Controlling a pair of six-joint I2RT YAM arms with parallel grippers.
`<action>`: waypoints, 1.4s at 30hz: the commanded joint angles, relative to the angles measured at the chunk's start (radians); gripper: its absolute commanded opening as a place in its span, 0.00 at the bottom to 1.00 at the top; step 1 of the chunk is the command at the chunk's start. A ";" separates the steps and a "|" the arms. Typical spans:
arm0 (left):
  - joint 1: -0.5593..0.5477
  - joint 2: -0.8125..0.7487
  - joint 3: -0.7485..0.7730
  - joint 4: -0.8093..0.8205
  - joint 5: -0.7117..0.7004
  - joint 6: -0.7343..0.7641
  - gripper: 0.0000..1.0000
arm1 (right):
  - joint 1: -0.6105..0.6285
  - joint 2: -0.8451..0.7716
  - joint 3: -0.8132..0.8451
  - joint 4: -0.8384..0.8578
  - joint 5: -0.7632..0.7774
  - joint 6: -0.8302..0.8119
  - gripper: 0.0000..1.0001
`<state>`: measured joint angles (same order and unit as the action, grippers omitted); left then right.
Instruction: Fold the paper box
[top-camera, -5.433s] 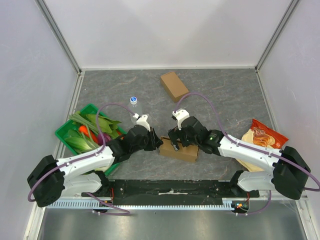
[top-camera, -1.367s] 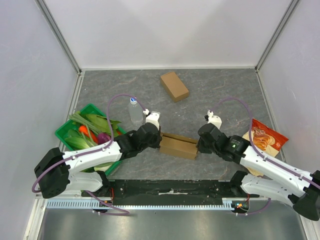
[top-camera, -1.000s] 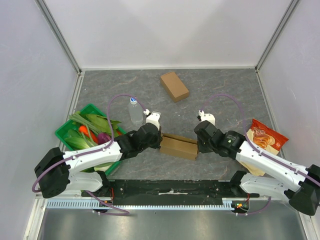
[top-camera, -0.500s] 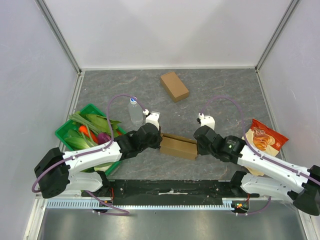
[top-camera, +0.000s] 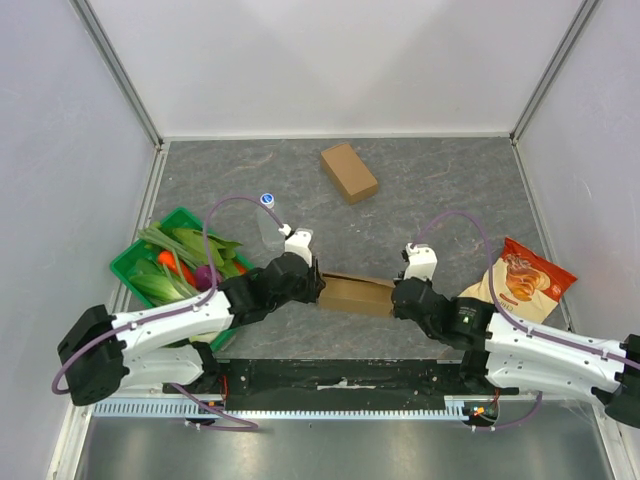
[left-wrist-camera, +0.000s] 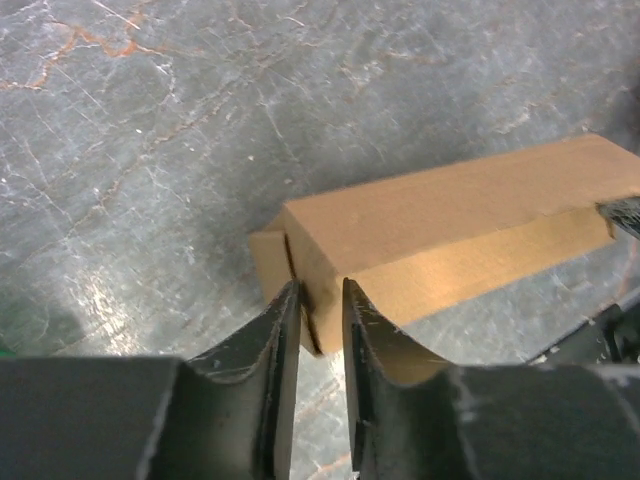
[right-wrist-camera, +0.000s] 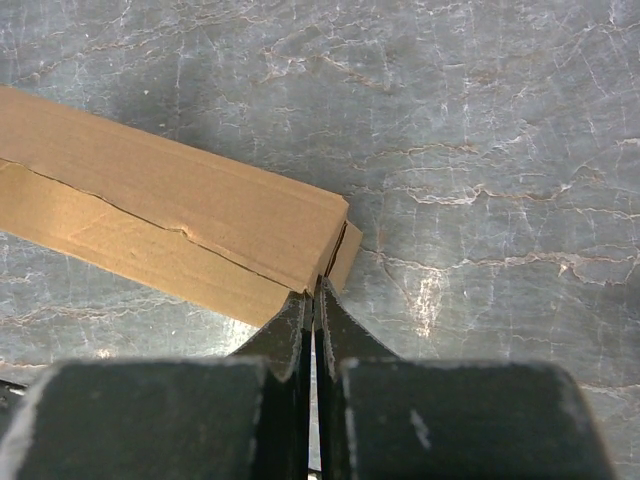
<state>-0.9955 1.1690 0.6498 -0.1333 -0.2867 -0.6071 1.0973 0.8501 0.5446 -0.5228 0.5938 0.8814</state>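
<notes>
The paper box (top-camera: 355, 294) is a long brown cardboard box lying on the grey table between my two arms. My left gripper (top-camera: 318, 288) is at its left end. In the left wrist view the fingers of the left gripper (left-wrist-camera: 320, 290) stand slightly apart, with the box's (left-wrist-camera: 450, 215) end corner between the tips and a small end flap (left-wrist-camera: 268, 265) sticking out beside them. My right gripper (top-camera: 396, 296) is at the right end. In the right wrist view the right gripper (right-wrist-camera: 314, 295) is shut, its tips against the box's (right-wrist-camera: 170, 215) corner next to the end flap (right-wrist-camera: 345, 258).
A second closed brown box (top-camera: 349, 172) lies at the back of the table. A clear bottle with a blue cap (top-camera: 268, 215) stands beside a green basket (top-camera: 180, 212) of vegetables on the left. An orange snack bag (top-camera: 525, 272) lies at the right.
My left gripper's jaws have parted a little at the box's left end. The right arm has drawn back toward the near edge, now shut at the right end. The box has barely shifted.
</notes>
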 joint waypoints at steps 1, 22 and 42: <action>-0.019 -0.112 -0.007 -0.058 0.060 -0.049 0.39 | 0.006 0.038 -0.002 0.006 0.011 -0.019 0.00; 0.239 0.040 0.191 0.029 0.454 -0.057 0.19 | 0.004 0.124 0.040 0.014 0.012 -0.064 0.00; 0.224 -0.052 -0.082 0.163 0.435 -0.140 0.20 | 0.004 0.136 0.037 0.047 -0.029 -0.036 0.02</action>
<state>-0.7662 1.1435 0.5465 0.0490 0.1574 -0.7322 1.0973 0.9718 0.5861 -0.4324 0.6071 0.8265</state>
